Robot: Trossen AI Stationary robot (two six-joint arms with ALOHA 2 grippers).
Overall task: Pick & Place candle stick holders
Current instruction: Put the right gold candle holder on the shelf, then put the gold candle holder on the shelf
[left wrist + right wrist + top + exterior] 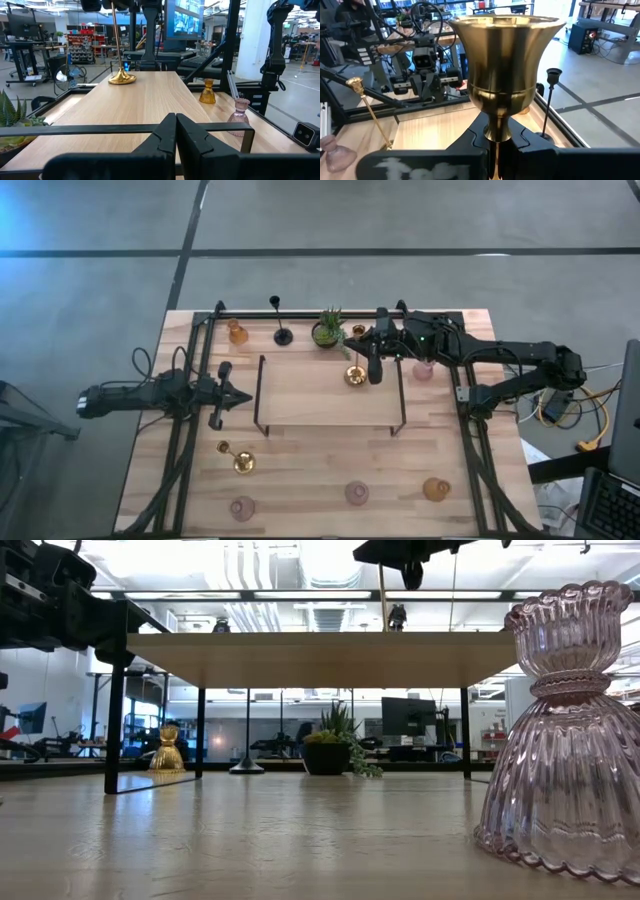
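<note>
The counter [300,470] is pale wood planking set on a grey concrete floor [100,240], and a low wooden shelf [330,390] on thin black legs stands across its middle. On the shelf's right end stands a tall gold holder [354,375]; the right gripper [374,361] is clamped on its stem just under the cup. The left gripper [240,395] hangs at the shelf's left edge with its fingers pressed together, holding nothing.

Along the far edge sit an amber holder [238,332], a tall black holder [282,330] and a potted plant [328,330]; a pink holder [424,369] stands just right of the shelf. Toward the near edge are a second gold holder [238,458] standing upright, two pink holders [241,507] [357,493] and another amber one [435,489].

From counter level, one pink holder [560,740] looms close at right, and beyond the shelf lies a bright workshop — monitors [408,720], stands, ceiling lights [320,560].
</note>
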